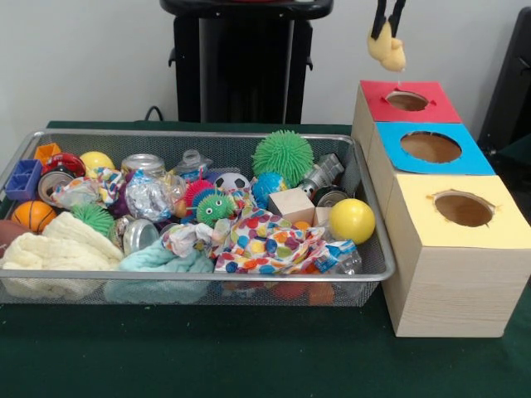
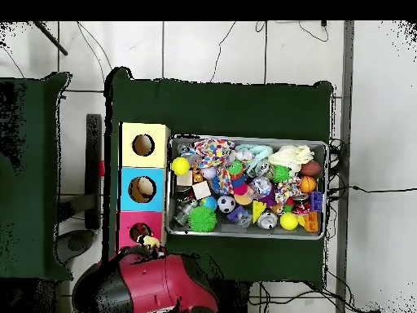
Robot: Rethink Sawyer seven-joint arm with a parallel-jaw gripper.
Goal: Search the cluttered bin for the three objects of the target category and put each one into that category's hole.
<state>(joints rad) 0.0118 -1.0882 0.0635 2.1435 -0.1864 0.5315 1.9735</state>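
Note:
My gripper [image 1: 387, 31] hangs at the top right, shut on a small tan-yellow plush animal [image 1: 387, 48]. It holds the plush in the air just above the round hole [image 1: 406, 101] of the red-topped wooden box [image 1: 440, 106]. In the overhead view the gripper [image 2: 149, 241] and the plush sit over the red box [image 2: 128, 225], beside its hole [image 2: 139, 231]. The wire mesh bin [image 1: 199, 135] lies to the left of the boxes, full of clutter; it also shows in the overhead view [image 2: 248, 140]. No other plush animal shows in the bin.
A blue-topped box [image 1: 473, 157] and a yellow-topped box [image 1: 506, 224] stand in a row with the red one. The bin holds spiky balls [image 1: 283, 155], a yellow ball [image 1: 352, 220], a spotted cloth [image 1: 265, 245], cans, a wooden cube [image 1: 291, 205] and towels.

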